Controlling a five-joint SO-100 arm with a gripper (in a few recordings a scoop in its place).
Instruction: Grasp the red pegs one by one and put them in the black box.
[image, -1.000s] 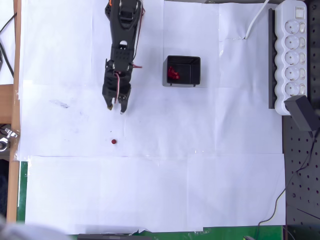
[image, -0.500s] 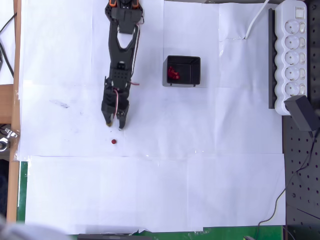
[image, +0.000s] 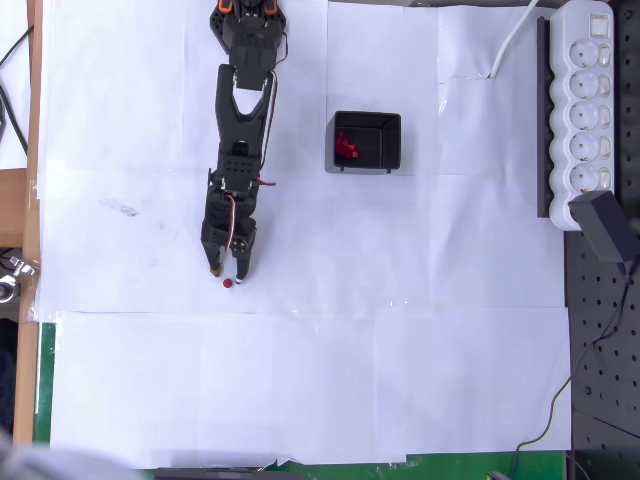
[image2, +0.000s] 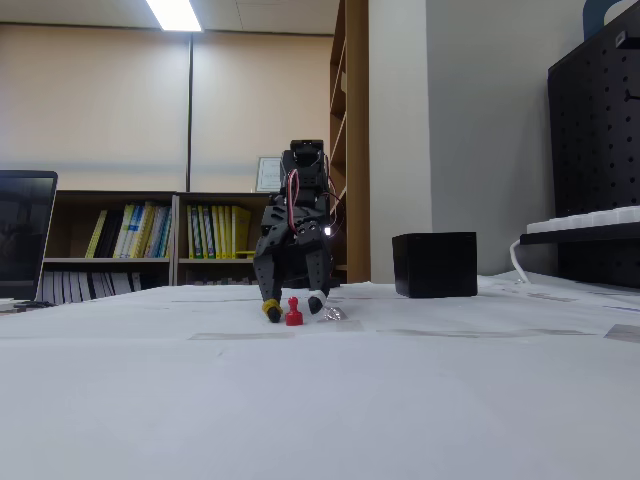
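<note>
1. Now: open hand (image: 229, 273) empty, low over tabletop (image: 400, 350), fingertips straddling lone red peg (image: 228, 284).
2. Risk: off-centre closing, tipping or flicking peg away.
3. Black box (image: 366, 141) well apart, already holding pegs.

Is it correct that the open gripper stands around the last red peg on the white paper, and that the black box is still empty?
Not quite: the black box is not empty; the overhead view shows red pegs inside it. The rest holds: the open gripper straddles the red peg on the white paper.

arm: stretched forward, wrist pitched down | end effector (image: 226, 273): low over table, fingers spread apart
</note>
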